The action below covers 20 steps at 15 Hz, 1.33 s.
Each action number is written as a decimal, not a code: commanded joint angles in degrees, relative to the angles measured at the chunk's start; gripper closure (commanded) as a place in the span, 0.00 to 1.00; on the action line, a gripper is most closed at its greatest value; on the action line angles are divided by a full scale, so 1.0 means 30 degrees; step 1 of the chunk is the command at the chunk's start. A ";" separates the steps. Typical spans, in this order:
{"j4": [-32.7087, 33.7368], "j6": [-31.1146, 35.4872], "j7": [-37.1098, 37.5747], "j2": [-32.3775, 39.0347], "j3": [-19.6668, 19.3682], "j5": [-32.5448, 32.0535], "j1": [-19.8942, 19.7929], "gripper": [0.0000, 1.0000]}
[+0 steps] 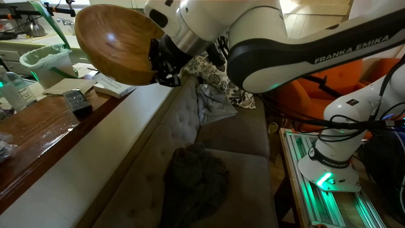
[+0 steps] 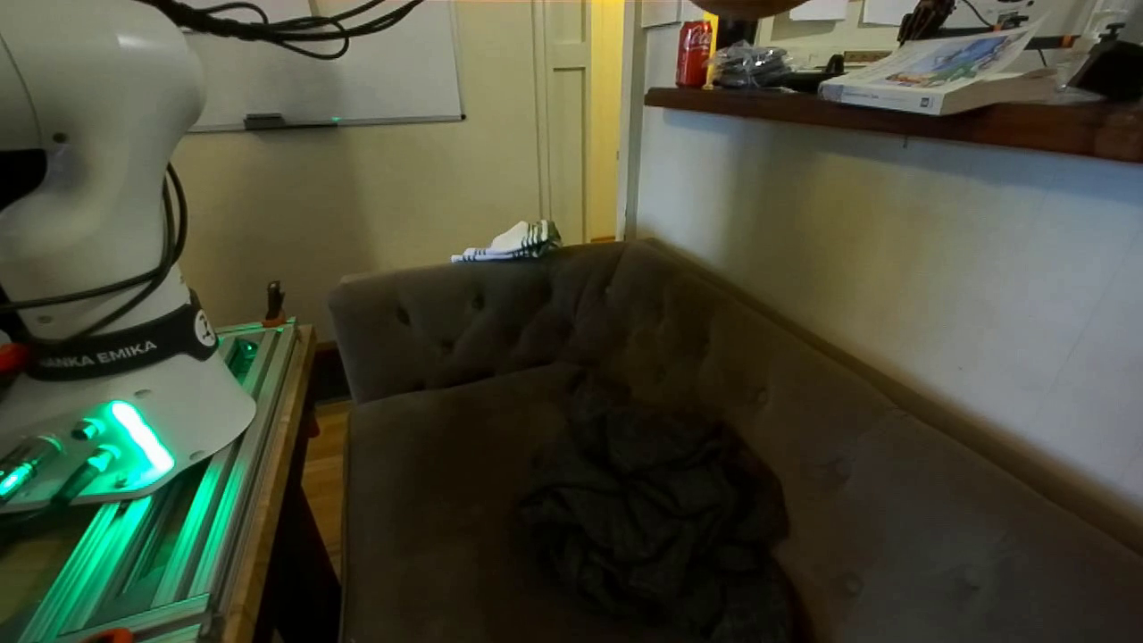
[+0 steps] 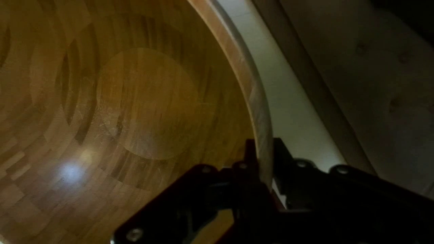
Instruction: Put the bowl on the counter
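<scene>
While the claw (image 3: 264,152) grips the bowl (image 1: 114,44), the glossy counter (image 1: 47,126) overlooks a sofa (image 1: 172,136).

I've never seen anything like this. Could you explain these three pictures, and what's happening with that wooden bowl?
The machine is a robot arm, jointed, standing on a table. Its hand is a gripper: two dark fingers that pinch. Two pictures come from cameras outside the robot, looking from different places; the close-up comes from a camera on its wrist. There, one finger is inside the wooden bowl and one outside, holding it by the edge. The bowl is in the air, not yet on the counter, the glossy brown surface. On it are a book, a small black box and, in an exterior view, a red can. Lower down is a sofa with a dark bundle of cloth.
</scene>
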 commanded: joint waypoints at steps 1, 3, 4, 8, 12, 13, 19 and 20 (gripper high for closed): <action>-0.0255 -0.0034 0.0298 -0.0149 -0.0052 -0.0320 0.0149 0.85; -0.0319 -0.0087 0.1142 -0.0362 0.0348 0.0097 -0.0024 0.96; -0.0011 -0.0097 0.1451 -0.0553 0.0601 -0.0112 -0.0392 0.96; 0.1523 -0.0202 0.0993 -0.1080 0.0541 -0.0721 -0.1338 0.96; 0.4457 -0.1319 -0.1866 -0.2960 0.0645 -0.1220 -0.2163 0.96; 0.5628 -0.2277 -0.2722 -0.3352 0.1172 -0.1458 -0.2691 0.96; 1.1328 -0.8336 -0.6259 -0.5111 0.7799 -0.3838 -0.7558 0.96; 1.1763 -0.8195 -0.6405 -0.4950 0.9237 -0.3670 -0.8876 0.96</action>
